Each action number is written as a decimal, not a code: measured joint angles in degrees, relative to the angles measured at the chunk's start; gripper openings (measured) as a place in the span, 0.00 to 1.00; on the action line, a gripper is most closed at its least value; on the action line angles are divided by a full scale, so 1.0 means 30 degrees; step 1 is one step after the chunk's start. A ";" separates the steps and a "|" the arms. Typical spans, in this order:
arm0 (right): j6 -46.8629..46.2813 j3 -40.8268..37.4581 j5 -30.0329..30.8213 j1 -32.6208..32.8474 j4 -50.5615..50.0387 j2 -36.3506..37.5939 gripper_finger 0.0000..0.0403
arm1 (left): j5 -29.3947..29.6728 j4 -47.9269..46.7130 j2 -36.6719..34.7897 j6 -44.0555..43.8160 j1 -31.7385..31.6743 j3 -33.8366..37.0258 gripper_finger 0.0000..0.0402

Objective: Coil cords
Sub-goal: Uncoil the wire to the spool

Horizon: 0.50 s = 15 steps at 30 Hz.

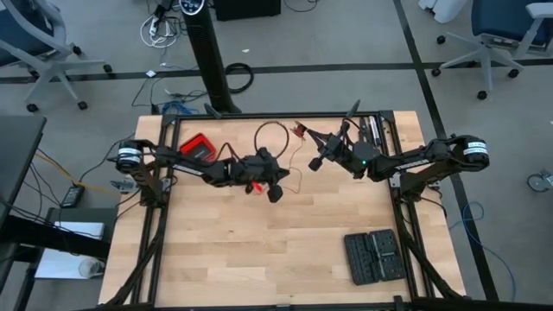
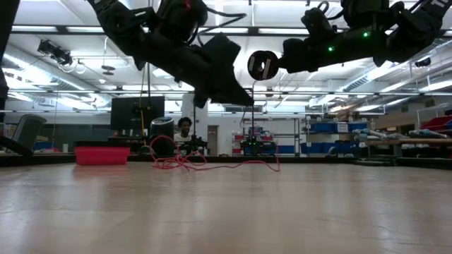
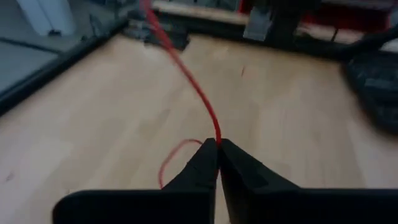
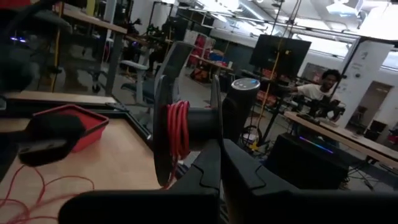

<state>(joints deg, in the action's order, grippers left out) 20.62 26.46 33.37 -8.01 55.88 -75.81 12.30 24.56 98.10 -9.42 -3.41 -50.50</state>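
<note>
Left end effector clamped on red wire; right end effector seemingly gripping spool, mid-table, above wide bare wood.

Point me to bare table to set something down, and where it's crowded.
Free: the wide wood between the arms and the near edge, left of the black case. Crowded: the far strip, with the red box, the red wire loops, the left gripper pinching the wire, and the right gripper holding the spool.
</note>
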 joint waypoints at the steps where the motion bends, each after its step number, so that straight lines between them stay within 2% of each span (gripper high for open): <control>1: 0.0007 0.0000 0.0000 0.0000 0.0021 0.0000 0.00 | 0.0424 -0.0303 0.0003 -0.0014 0.0108 0.0000 0.10; 8: 0.0145 0.0000 -0.2471 0.0000 0.0244 0.0000 0.00 | 0.4992 -0.2038 -0.0231 -0.0023 0.0048 0.0000 0.34; 12: 0.0141 0.0000 -0.2584 -0.0066 -0.0106 -0.0003 0.00 | 0.5085 -0.0803 -0.0537 -0.0024 -0.0294 -0.0011 0.44; 15: -0.0015 0.0000 -0.2915 -0.0073 -0.0089 -0.0001 0.00 | 0.5003 0.0584 -0.0537 -0.0096 -0.0510 -0.0015 0.49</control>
<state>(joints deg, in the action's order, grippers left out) 20.58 26.46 24.62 -8.23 55.61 -75.81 27.31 26.31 96.49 -9.70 -4.94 -50.54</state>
